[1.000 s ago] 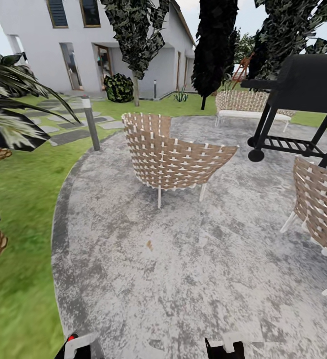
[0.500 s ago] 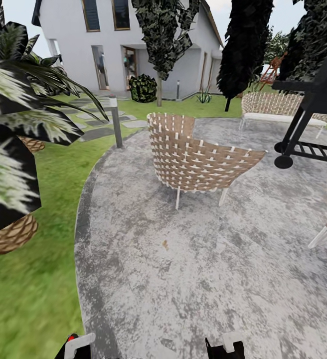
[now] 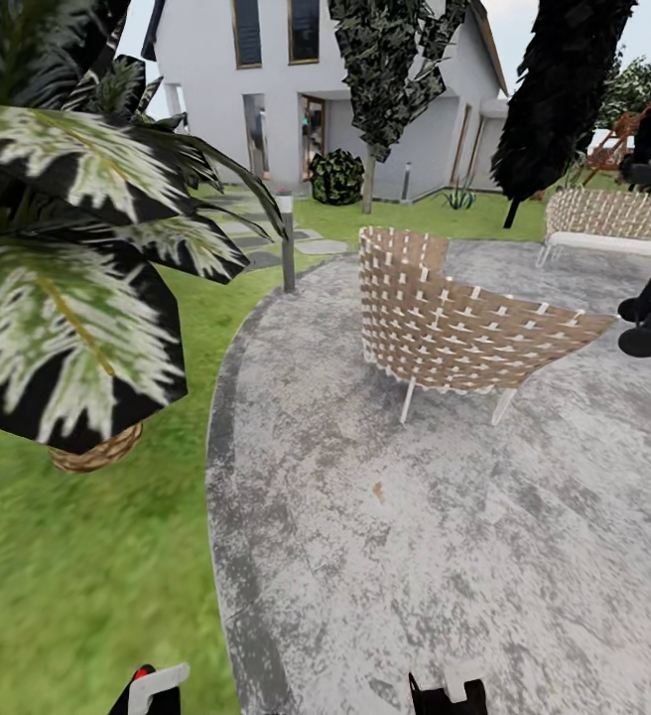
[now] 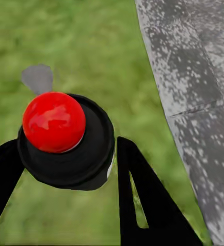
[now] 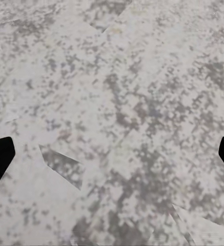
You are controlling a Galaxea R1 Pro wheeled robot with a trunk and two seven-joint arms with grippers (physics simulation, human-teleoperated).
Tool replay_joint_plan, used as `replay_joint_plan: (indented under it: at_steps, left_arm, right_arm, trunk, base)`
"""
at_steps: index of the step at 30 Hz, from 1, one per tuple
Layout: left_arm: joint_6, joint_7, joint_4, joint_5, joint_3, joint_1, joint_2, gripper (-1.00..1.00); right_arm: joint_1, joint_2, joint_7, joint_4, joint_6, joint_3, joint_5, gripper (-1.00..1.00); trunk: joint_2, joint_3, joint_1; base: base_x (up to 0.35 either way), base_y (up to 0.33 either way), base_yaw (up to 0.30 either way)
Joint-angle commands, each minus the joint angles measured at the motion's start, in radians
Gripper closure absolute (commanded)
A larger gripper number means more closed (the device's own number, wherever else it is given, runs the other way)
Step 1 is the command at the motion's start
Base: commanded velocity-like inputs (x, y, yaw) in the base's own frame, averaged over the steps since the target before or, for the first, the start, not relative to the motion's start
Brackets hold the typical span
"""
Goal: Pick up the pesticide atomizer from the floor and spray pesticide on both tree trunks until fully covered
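My left gripper (image 4: 65,146) is shut on the pesticide atomizer (image 4: 55,123), a black round body with a glossy red ball cap held between the two black fingers, above grass at the patio's edge. In the head view the left gripper (image 3: 152,690) sits at the bottom edge with the atomizer's red tip (image 3: 143,675) just showing. My right gripper (image 3: 450,695) is beside it. In the right wrist view the right gripper (image 5: 114,148) is open over grey paving, with nothing between its fingers. Trees are visible in the head view.
A round grey patio (image 3: 415,556) lies ahead, with lawn (image 3: 67,576) to its left. A large potted palm (image 3: 67,298) in a woven basket (image 3: 97,455) stands close on the left. A wicker chair (image 3: 464,328), lamp post (image 3: 287,243), wicker sofa (image 3: 613,214), grill wheel (image 3: 641,341) and white house (image 3: 266,89) lie beyond.
The camera has swung left: the chair, grill and house slide right in the picture, and the palm now covers much of the left side. Both grippers keep their places at the bottom edge.
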State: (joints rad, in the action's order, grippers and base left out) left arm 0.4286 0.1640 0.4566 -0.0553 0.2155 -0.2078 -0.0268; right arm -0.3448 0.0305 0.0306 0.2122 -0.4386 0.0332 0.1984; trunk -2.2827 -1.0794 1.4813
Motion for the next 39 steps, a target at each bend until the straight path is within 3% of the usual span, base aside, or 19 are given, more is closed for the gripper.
replay_joint_plan:
  at_steps: [1, 21, 39]
  left_arm:
    - [0.003, 0.002, -0.001, -0.006, 0.004, -0.001, -0.001, 1.0]
    - [0.003, 0.002, -0.001, -0.006, 0.005, -0.001, -0.001, 1.0]
    - [0.004, 0.004, -0.001, -0.006, 0.005, -0.001, -0.001, 1.0]
  right_arm:
    - [0.0, 0.0, 0.003, -0.001, -0.003, 0.004, 0.009, -1.0]
    - [0.0, 0.0, 0.003, -0.001, -0.003, 0.004, 0.009, -1.0]
    - [0.0, 0.0, 0.003, -0.001, -0.003, 0.003, 0.009, -1.0]
  trunk:
    - [0.0, -0.001, 0.0]
    - [0.0, -0.001, 0.0]
    - [0.0, -0.001, 0.0]
  base:
    - [0.0, 0.296, 0.279]
    - [-0.184, 0.25, 0.279]
    - [-0.025, 0.014, 0.279]
